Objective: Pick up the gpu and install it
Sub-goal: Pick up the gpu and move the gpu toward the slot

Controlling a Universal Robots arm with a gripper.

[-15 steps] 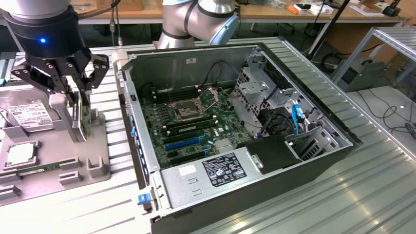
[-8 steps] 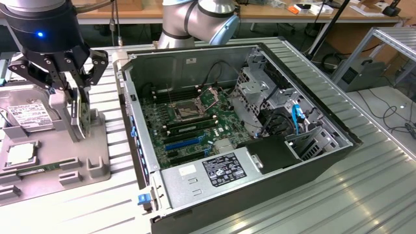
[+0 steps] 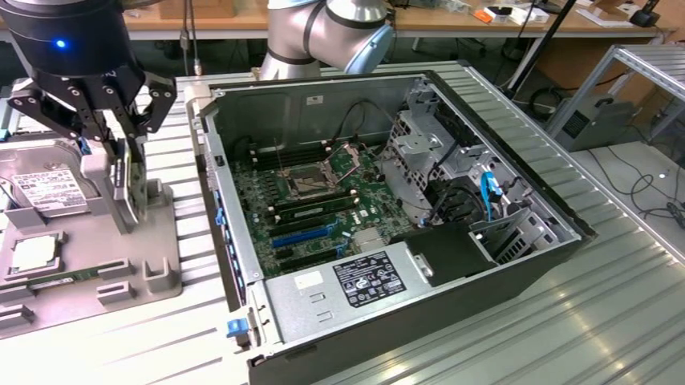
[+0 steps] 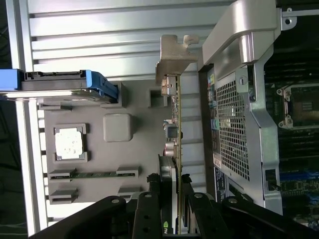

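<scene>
Black gripper point(image 4: 169, 180) fingers sit nearest the wrist camera, drawn in to a narrow, partly closed stance and clamped on the two faces of the gpu point(image 4: 175, 119), which runs edge-on away from them to its silver end bracket point(image 4: 174, 52). In the exterior view the gripper point(image 3: 112, 148) is at the upper left of the frame with the gpu point(image 3: 128, 196) hanging upright below it, over the grey holder tray point(image 3: 160, 241); whether the card's lower edge is clear of the tray cannot be told. The card looks light and stiff but fragile: a thin board with small parts and a contact edge that would not take bending or scraping. A pinch across the flat faces near the long top edge, as here, seems the sound hold, away from the contacts and the bracket. The smooth faces could slip or swing if the grip is off centre. Beside it on the tray lie a hard drive point(image 3: 43, 188) and a square processor chip point(image 3: 32, 253). To the right, across the middle of the frame, the open computer case point(image 3: 514, 265) lies on its side with the motherboard point(image 3: 321, 184) exposed.
</scene>
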